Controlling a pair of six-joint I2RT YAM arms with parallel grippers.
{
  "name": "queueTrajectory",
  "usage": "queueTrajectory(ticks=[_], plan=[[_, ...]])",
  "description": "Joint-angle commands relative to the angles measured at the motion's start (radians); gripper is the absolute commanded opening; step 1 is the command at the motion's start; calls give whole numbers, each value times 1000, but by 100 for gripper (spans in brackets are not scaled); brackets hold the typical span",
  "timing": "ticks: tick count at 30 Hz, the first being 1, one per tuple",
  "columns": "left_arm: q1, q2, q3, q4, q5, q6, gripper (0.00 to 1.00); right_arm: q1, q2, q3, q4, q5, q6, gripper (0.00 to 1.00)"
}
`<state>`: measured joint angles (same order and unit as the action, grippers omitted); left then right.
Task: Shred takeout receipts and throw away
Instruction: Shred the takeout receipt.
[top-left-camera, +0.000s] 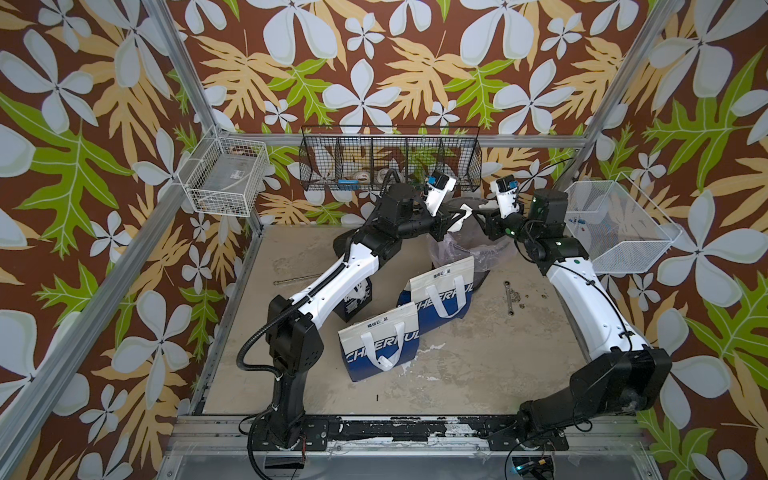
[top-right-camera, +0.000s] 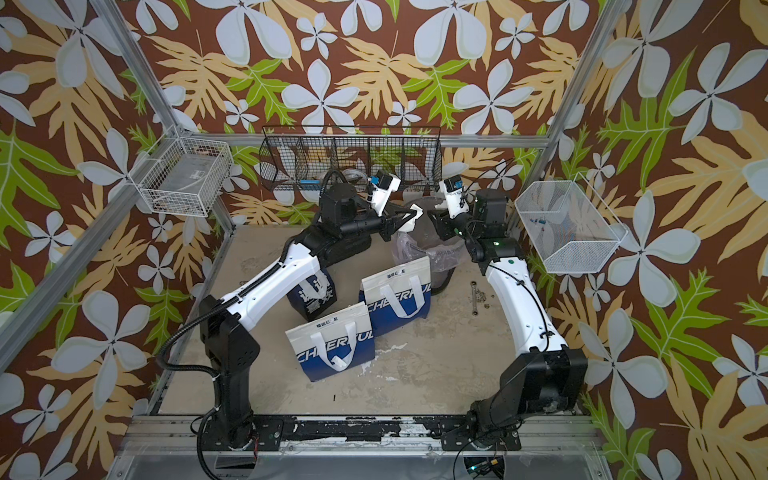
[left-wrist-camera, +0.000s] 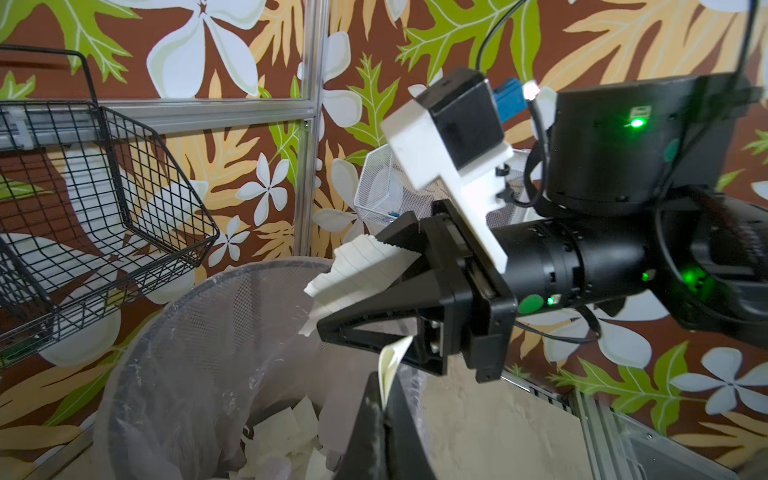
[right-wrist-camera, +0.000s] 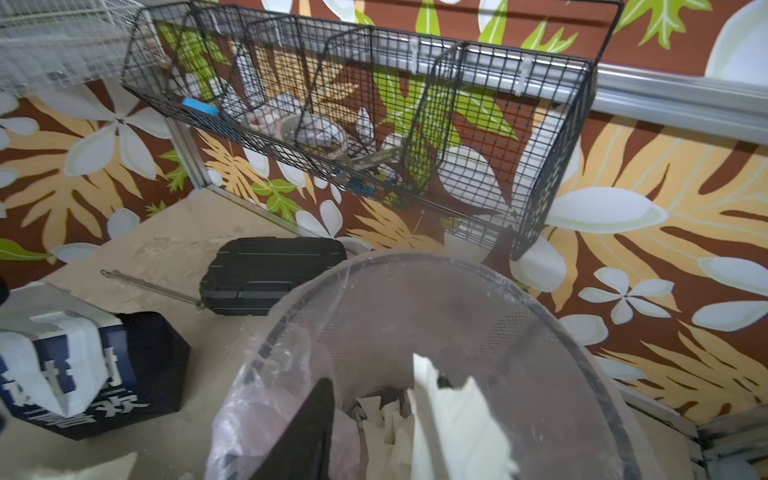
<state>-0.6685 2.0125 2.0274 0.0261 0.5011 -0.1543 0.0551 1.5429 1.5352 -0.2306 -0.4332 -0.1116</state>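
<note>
Both grippers hang over the mesh trash bin (top-left-camera: 482, 251) lined with clear plastic at the back of the table. My left gripper (left-wrist-camera: 384, 382) is shut on a small torn scrap of receipt (left-wrist-camera: 392, 361), which shows white at its tip in both top views (top-left-camera: 459, 222) (top-right-camera: 412, 219). Facing it, my right gripper (left-wrist-camera: 353, 282) has its jaws apart, and a torn, lined piece of receipt (left-wrist-camera: 365, 270) lies loose between its fingers. In the right wrist view that piece (right-wrist-camera: 453, 419) leans on one side of the gripper (right-wrist-camera: 374, 386). Several shreds (left-wrist-camera: 286, 424) lie in the bin.
Two blue-and-white CHEERFUL bags (top-left-camera: 380, 340) (top-left-camera: 440, 286) and a dark bag (top-left-camera: 357, 299) stand mid-table. A black case (right-wrist-camera: 270, 278) lies left of the bin. A wrench (top-left-camera: 509, 297) lies on the right. A black wire basket (top-left-camera: 390, 158) and white baskets (top-left-camera: 226, 176) (top-left-camera: 615, 224) hang on the walls.
</note>
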Motion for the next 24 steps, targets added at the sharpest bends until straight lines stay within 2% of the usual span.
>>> queueTrajectory(ticks=[1, 3, 7, 12, 18, 24], plan=[[2, 54, 51, 92, -29, -40, 0, -9, 27, 17, -29, 36, -5, 54], [1, 87, 73, 105, -38, -41, 0, -11, 30, 10, -16, -17, -11, 57], [13, 142, 128, 112, -23, -92, 0, -41, -18, -58, 45, -315, -60, 58], [24, 152, 123, 161, 80, -144, 0, -60, -45, -87, 34, -554, -131, 57], [23, 153, 135, 208, 244, -222, 0, -60, 12, -35, 1, -653, -159, 57], [23, 158, 155, 188, 268, -219, 0, -48, 47, 1, 13, -736, -141, 53]])
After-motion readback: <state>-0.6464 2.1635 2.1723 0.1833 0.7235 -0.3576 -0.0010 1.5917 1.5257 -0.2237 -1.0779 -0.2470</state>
